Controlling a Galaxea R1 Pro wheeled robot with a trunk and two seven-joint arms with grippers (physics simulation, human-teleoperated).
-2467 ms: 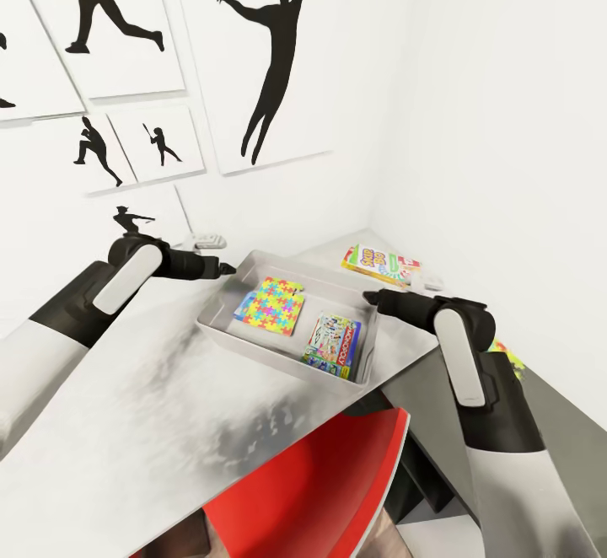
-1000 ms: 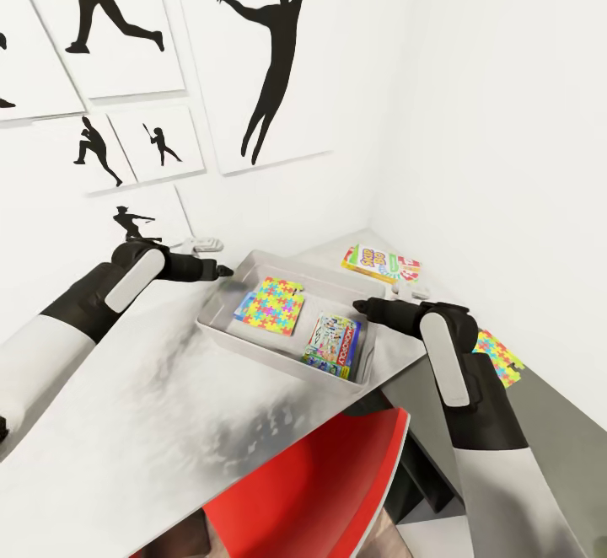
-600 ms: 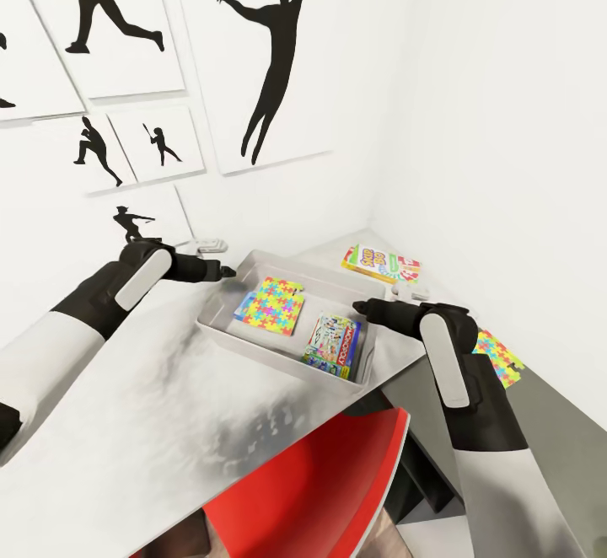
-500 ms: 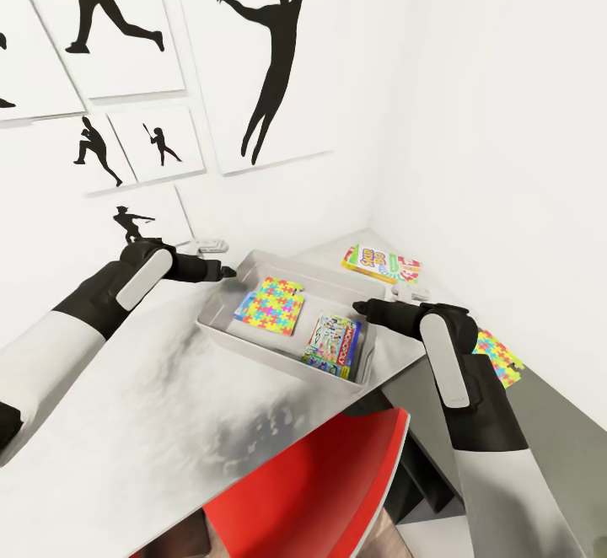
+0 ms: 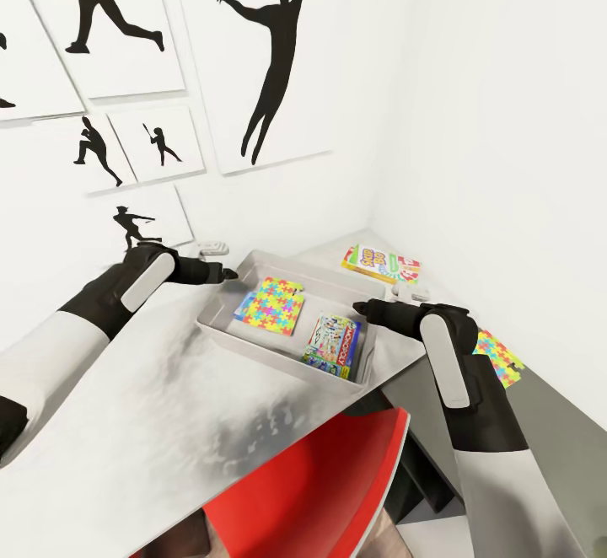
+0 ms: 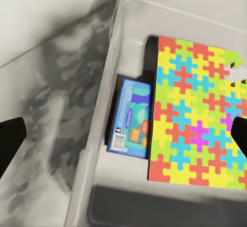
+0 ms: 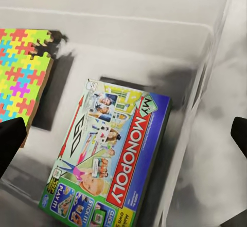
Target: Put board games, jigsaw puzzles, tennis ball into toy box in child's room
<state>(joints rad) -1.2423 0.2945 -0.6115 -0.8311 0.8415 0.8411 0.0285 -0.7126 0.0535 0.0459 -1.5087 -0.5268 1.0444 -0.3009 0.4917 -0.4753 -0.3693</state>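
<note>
Head view first: the light grey toy box point(image 5: 221, 328) sits on the pale counter point(image 5: 143, 423), pushed toward the corner of the white-walled room. Inside it there's a jigsaw puzzle point(image 5: 271, 306) lying flat on the far side and a Monopoly board game point(image 5: 334, 346) on the near side, the two a bit apart. The left tool point(image 5: 224, 272) hangs just off the box's far left corner, and the right tool point(image 5: 361, 306) sits over the box's right rim. From up here I can't tell how wide either one is spread. Past the box, the Skip-Bo board game point(image 5: 379, 262) lies flat on the counter near the wall, and a second jigsaw puzzle point(image 5: 497, 356) is on the lower dark-grey top, half hidden behind the right arm. A red chair point(image 5: 312, 490) is tucked under the front edge, and black sports pictures point(image 5: 261, 61) cover the wall. Left wrist view: looking down into the box, the puzzle point(image 6: 198, 129) partly covers a blue board game point(image 6: 130, 120) lying on the bottom against the wall; the dark fingertips point(image 6: 9, 143) sit far out at both edges, so this tool is spread wide and holding nothing. Right wrist view: the Monopoly box point(image 7: 110, 165) and a corner of the puzzle point(image 7: 20, 67) are on the box floor; the fingertips point(image 7: 9, 142) are again out at the edges, wide apart and empty.
</note>
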